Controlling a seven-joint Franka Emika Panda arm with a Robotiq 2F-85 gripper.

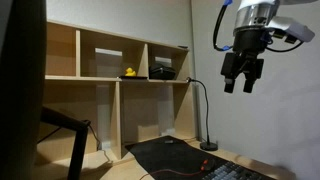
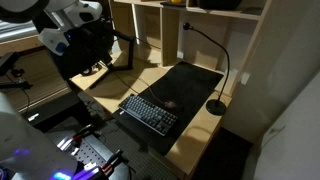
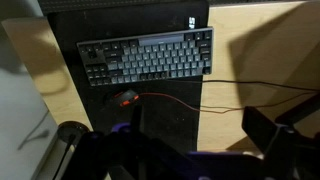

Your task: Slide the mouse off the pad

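Note:
The mouse [image 3: 127, 97] is small and dark with a red glow and a red cable. It lies on the black pad [image 3: 165, 115] just below the keyboard [image 3: 148, 57] in the wrist view. An exterior view shows the mouse [image 2: 170, 103] near the middle of the pad [image 2: 190, 85]. My gripper [image 1: 243, 78] hangs high above the desk, open and empty. In the wrist view its fingers [image 3: 195, 135] spread over the pad's right edge, to the right of the mouse and well above it.
A gooseneck lamp [image 1: 205, 115] stands at the pad's far end, with its base [image 2: 216, 106] beside the pad. Wooden shelves [image 1: 110, 70] behind hold a yellow duck [image 1: 129, 72] and a dark box [image 1: 163, 70]. Bare wooden desk [image 3: 260, 50] lies right of the pad.

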